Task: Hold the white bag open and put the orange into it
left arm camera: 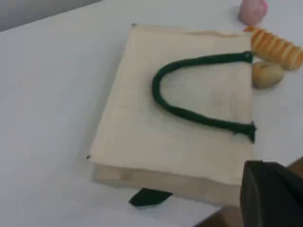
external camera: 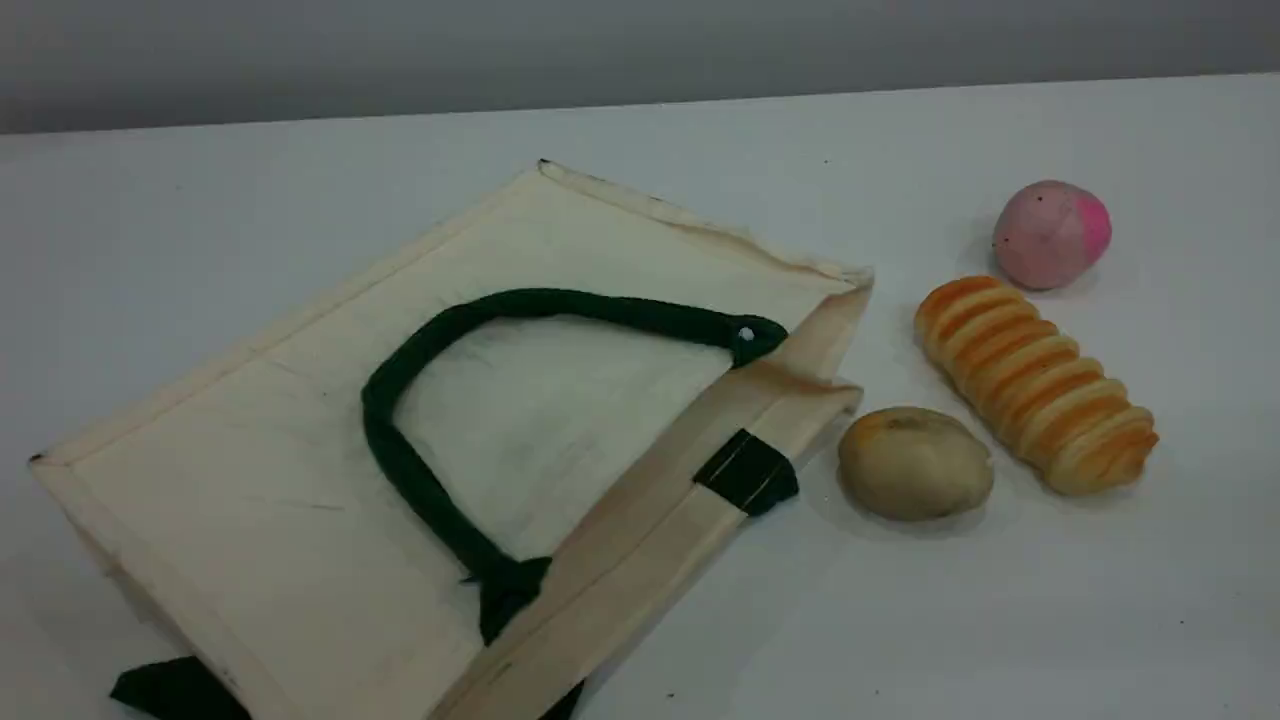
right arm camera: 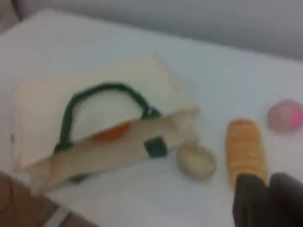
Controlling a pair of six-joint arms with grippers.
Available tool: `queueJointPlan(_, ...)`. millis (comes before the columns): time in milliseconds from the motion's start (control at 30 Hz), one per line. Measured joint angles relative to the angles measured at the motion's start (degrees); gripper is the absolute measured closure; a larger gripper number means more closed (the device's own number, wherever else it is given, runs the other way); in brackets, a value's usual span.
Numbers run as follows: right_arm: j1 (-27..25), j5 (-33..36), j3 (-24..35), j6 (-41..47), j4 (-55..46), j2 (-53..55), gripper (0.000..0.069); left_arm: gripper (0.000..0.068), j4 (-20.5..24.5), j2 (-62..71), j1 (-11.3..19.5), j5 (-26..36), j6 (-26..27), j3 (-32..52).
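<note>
Since the orange (right arm camera: pixel 111 132) already peeks from the white bag's (right arm camera: pixel 42 101) mouth, up-left of your clenched, empty right pincer (right arm camera: pixel 268 201), withdraw both pincers, the left (left arm camera: pixel 272 196) likewise clenched on nothing.

The white bag (external camera: pixel 300 470) is cream canvas with a dark green handle (external camera: pixel 400 460) and green tab (external camera: pixel 748 470). A sliver of bright orange (right arm camera: pixel 111 132) shows in its mouth. Nearby lie a golden-orange ridged loaf (external camera: pixel 1035 385), a pink fruit (external camera: pixel 1050 235) and a tan bun (external camera: pixel 915 462) on the pale grey tabletop (external camera: pixel 1000 620).
</note>
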Motion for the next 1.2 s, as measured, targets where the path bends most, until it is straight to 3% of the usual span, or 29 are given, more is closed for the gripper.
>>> queueJointPlan(400, 0.0, 0.4, 1.0, 1.4, -2.5, 0.0, 0.0603, 0.0682, -0.2, -8.0, 0.0, -8.1, -0.1, 12.8)
queueJointPlan(733, -0.8, 0.4, 1.0, 1.4, -2.5, 0.0, 0.0593, 0.0673, -0.1, -8.0, 0.0, -8.6, -0.1, 12.9)
queueJointPlan(833, -5.3, 0.4, 1.0, 1.4, -2.5, 0.0, 0.0588, 0.0668, -0.1, -8.0, 0.0, -8.6, -0.1, 12.9)
queueJointPlan(1067, -21.3, 0.4, 1.0, 1.4, -2.5, 0.0, 0.0579, 0.066, -0.1, -8.0, 0.0, -8.6, -0.1, 12.9)
queueJointPlan(1200, -27.0, 0.4, 1.0, 1.3, -2.4, 0.0, 0.0573, 0.0657, -0.1, -8.0, 3.6, -8.5, -0.1, 12.9)
